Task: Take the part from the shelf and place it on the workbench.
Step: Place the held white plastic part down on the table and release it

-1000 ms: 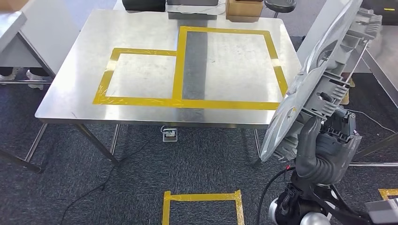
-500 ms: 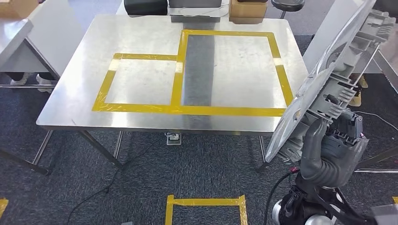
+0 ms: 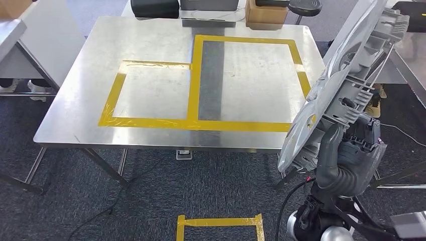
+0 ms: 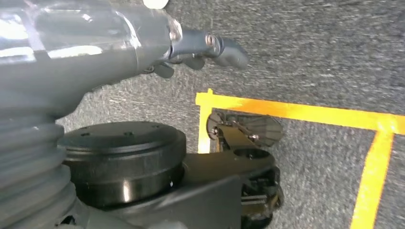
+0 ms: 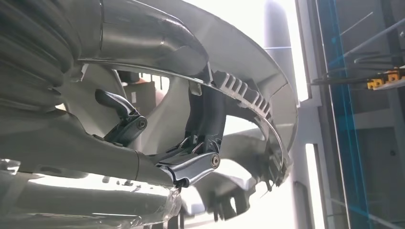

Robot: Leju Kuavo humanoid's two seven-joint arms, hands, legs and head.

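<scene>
Shifted since half a second ago: the whole head view has slid, the workbench point(image 3: 150, 125) sitting a touch lower and further left in frame. That reads as the camera moving with the robot's walk, not the bench. Relative to the right hand, the part looks unchanged.

Right hand point(image 3: 346, 160), lower right of the head view: fingers wrapped round the bottom edge of the part point(image 3: 346, 80). It is a large grey plastic panel with ribs, held up on edge, leaning toward the upper right corner of frame. The right wrist view shows dark fingers point(image 5: 200, 143) hooked over a ribbed rim. The part hangs in the air beside the bench's right edge, not yet over it.

Left hand point(image 4: 210, 47), in the left wrist view: hanging over carpet and yellow floor tape point(image 4: 296, 112), holding nothing, fingers loosely apart as far as I can tell.

Yellow tape boxes point(image 3: 201, 75) mark the benchtop, probably the drop zone.

Risks, my reading:
- One-handed hold at the low end of a tall panel. It is top-heavy, so a step or swing could lever it out of the fingers.
- Lower corner could clip the bench's edge on the way across.
- Laying it flat needs a big wrist turn, and the panel may slide on the steel.
</scene>
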